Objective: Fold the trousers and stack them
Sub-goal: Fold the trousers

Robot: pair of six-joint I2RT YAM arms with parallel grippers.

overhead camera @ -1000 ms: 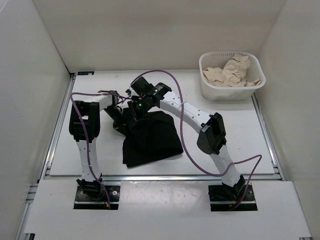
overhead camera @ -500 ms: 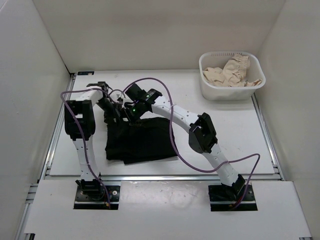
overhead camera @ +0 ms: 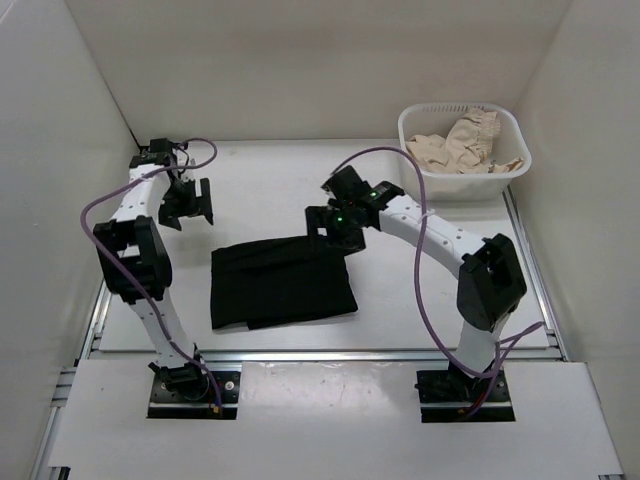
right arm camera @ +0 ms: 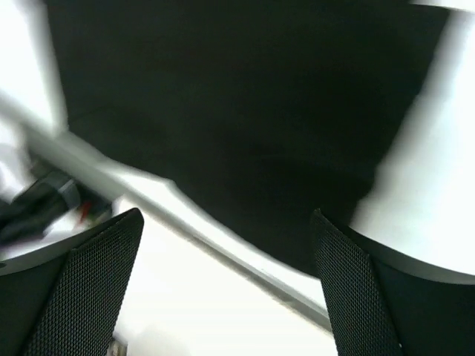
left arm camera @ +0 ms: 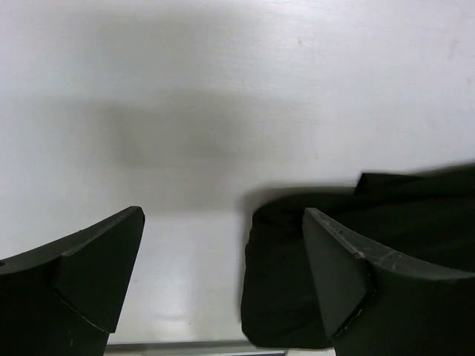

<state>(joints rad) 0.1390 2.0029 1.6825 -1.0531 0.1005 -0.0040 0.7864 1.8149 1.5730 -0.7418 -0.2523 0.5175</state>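
Trousers (overhead camera: 282,283) lie folded, ungripped, near spread left fingers (left arm camera: 96,271) and right fingers (right arm camera: 93,285).

High rear overview; both wrist views close above trousers (overhead camera: 282,283).

Left pincer (overhead camera: 188,207) and right pincer (overhead camera: 330,230) both wide open, empty, well apart.

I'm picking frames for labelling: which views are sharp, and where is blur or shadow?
Top view: sharp, evenly lit, the trousers crisp. Left wrist view: in focus, a soft grey shadow on the table. Right wrist view: motion-smeared, trousers and table edge streaked.
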